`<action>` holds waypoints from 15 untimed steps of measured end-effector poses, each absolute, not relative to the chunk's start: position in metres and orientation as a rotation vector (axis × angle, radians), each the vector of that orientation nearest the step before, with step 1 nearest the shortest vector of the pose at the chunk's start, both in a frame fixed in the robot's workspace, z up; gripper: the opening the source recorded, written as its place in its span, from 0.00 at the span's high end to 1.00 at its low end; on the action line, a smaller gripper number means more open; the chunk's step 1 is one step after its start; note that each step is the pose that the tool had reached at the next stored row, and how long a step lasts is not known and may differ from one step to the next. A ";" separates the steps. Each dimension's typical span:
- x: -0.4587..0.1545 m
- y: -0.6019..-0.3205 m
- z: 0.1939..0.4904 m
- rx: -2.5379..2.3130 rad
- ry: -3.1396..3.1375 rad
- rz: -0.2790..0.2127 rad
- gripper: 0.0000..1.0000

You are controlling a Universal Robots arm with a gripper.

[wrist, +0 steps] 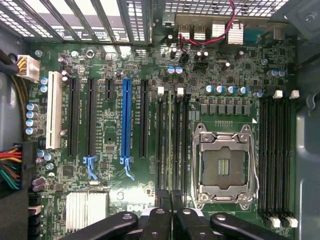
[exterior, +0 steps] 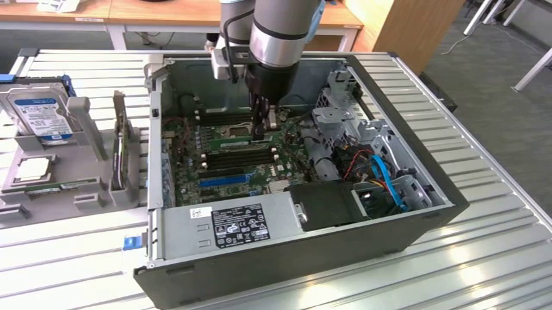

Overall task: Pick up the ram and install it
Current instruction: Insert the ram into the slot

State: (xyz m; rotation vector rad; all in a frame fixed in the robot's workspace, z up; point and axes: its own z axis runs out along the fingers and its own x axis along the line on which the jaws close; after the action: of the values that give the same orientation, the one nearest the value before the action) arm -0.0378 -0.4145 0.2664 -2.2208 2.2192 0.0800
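An open computer case (exterior: 414, 219) lies on its side on a slatted metal counter (exterior: 483, 258). Nearest the counter's front edge, inside the case, sits a grey power supply (exterior: 233, 223) with a black-and-white label. Beyond it lies the green motherboard (wrist: 110, 135).

The robot arm reaches straight down into the middle of the case. Its tool (wrist: 172, 220) is closed narrow on the ram (wrist: 172, 150), a thin green stick seen edge-on in the wrist view. The two black fingers (wrist: 156, 225) pinch the stick's upper edge.

The ram is held upright above the long black memory slots (wrist: 161, 150) just beside the silver processor socket (wrist: 223, 165). It runs in line with the slots. A second bank of memory slots (wrist: 275, 150) lies on the socket's other side, and neither bank shows another stick fitted.

The pick-up looks done, since the ram is in the tool's grip and off the counter. The install looks under way. The stick is still above the slots, not yet pressed home.

Toward the counter's edge on the exterior view's left, a grey holder (exterior: 52, 181) carries a hard drive (exterior: 39, 113) and other parts. Past the counter's far edge stand wooden desks (exterior: 172, 13).
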 end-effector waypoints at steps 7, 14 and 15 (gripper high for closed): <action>-0.038 -0.417 0.266 -2.221 2.219 0.080 0.88; -0.038 -0.418 0.264 -2.221 2.219 0.080 0.88; -0.038 -0.419 0.263 -2.221 2.219 0.080 0.88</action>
State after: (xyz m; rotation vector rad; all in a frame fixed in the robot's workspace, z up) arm -0.0377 -0.4186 0.2631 -2.2207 2.2191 0.0800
